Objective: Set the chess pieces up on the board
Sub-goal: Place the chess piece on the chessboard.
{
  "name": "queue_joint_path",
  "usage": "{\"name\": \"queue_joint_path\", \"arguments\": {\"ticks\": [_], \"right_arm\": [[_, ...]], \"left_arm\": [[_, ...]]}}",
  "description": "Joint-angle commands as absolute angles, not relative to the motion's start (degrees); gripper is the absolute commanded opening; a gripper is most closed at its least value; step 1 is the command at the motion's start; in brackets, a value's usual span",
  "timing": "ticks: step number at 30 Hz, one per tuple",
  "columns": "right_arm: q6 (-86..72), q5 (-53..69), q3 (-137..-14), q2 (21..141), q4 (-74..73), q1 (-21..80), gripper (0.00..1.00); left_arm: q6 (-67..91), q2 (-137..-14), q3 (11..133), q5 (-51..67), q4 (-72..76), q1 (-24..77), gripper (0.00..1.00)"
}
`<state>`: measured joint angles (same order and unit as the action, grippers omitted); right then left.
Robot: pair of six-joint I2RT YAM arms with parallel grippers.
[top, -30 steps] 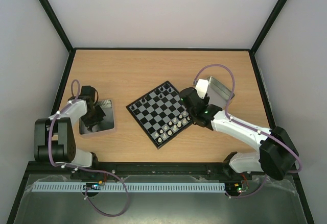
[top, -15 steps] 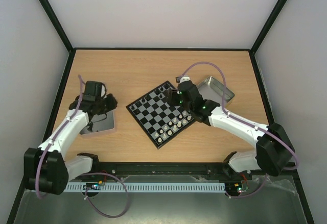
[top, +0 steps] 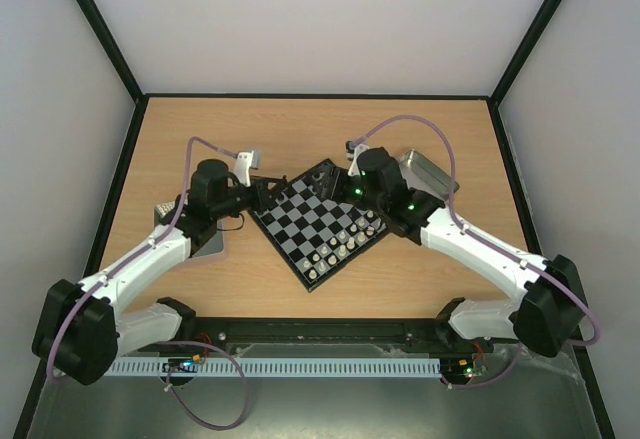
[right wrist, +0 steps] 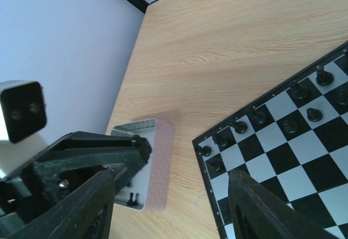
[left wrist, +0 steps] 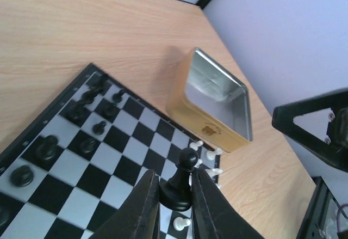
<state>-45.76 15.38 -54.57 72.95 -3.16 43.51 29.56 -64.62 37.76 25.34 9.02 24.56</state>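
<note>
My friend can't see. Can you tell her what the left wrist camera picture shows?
The left end effector pinches a black pawn over the chessboard. Black pieces stand on the board's left side, a few white pieces near its right edge. Beyond the board an open metal tin sits on the wooden table.

Left gripper (left wrist: 175, 198) clamped on 1 black pawn (left wrist: 184, 176) over the board (left wrist: 136, 157).
Its 2 fingers (left wrist: 142, 209) pinch the pawn's base from either side, and the piece stands upright between them. Black pieces (left wrist: 48, 147) stand in 2 rows along the board's left side. A few white pieces (left wrist: 213, 153) sit at its far edge, just beside an open gold-sided tin (left wrist: 204, 122) with a silvery inside.
</note>
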Motion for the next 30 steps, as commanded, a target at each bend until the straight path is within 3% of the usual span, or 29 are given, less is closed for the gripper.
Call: {"name": "queue_joint_path", "arguments": {"ticks": [1,11,16,22,30], "right_arm": [[-47.01,18.16,-58.50,70.37,-8.37,43.33,0.57],[-41.23,21.85,-65.11,73.14,-17.37,43.29,0.59],[-41.37,23.07,-63.35,73.20,-18.90,43.28,0.55],[-40.52,28.67,-60.16,72.85,-18.46,43.33,0.41],[-41.22,29.97,-57.55,72.81,-16.17,43.29,0.39]], "left_arm": [[25.29,-65.26,36.57,28.75,20.44,26.20,0.11],[11.41,-64.82,35.07,26.09,22.76,35.20,0.09],[4.94,-64.47,33.25,28.54,24.27,35.60,0.09],[2.83,-64.40,31.09,30.58,28.81,35.62,0.08],[1.83,-65.63,31.16,32.63,30.76,35.62,0.09]]}}
